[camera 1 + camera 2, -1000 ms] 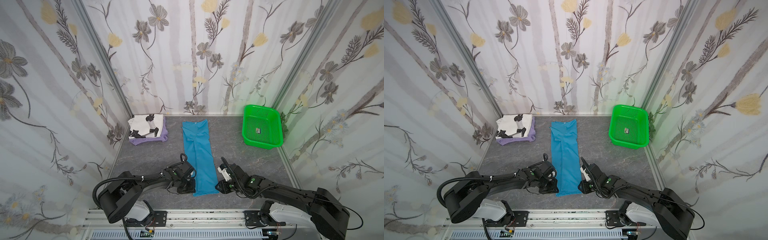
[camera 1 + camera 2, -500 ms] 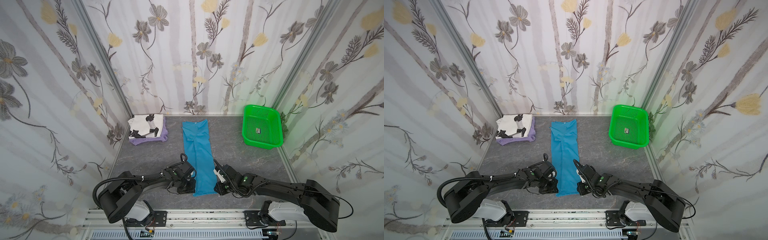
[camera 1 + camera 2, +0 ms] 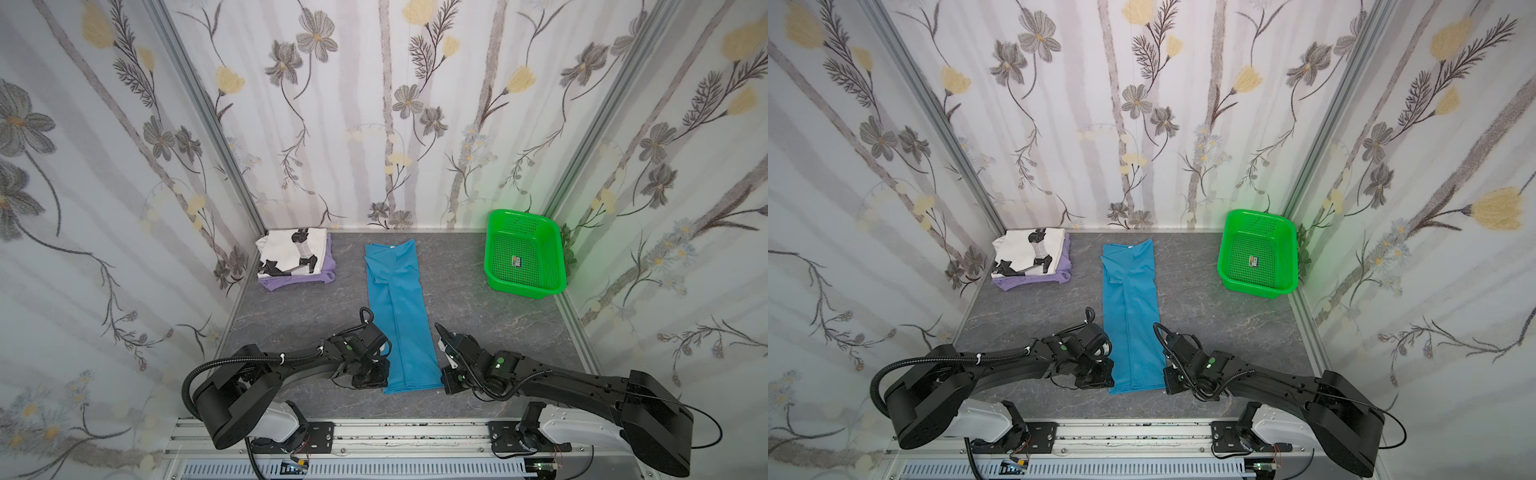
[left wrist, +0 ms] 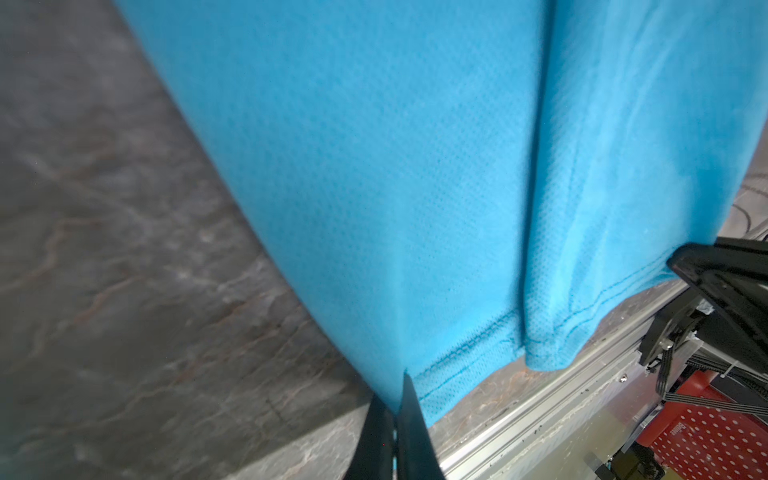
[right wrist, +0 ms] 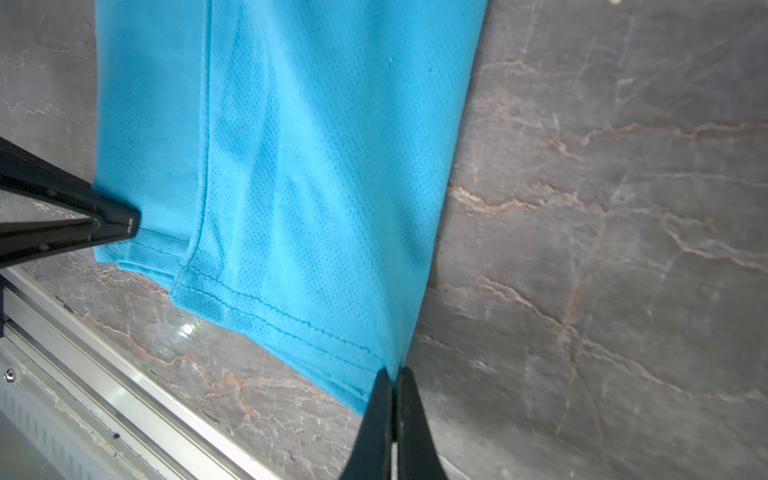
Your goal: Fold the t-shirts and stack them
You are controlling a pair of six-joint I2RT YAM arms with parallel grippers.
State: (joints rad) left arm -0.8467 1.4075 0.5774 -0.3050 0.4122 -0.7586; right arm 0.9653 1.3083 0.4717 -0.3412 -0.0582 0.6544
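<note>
The teal-blue t-shirt lies in the middle of the table, folded lengthwise into a long narrow strip. My left gripper is shut on its near left hem corner, low at the table. My right gripper is shut on the near right hem corner. At the far left the white printed t-shirt rests folded on the folded lavender t-shirt.
A green perforated basket stands at the far right corner with a small dark item inside. Flowered walls close in three sides. A metal rail runs along the near table edge.
The right gripper stayed at the shirt's near right corner and is shut on it. The left gripper stayed shut on the other corner.
</note>
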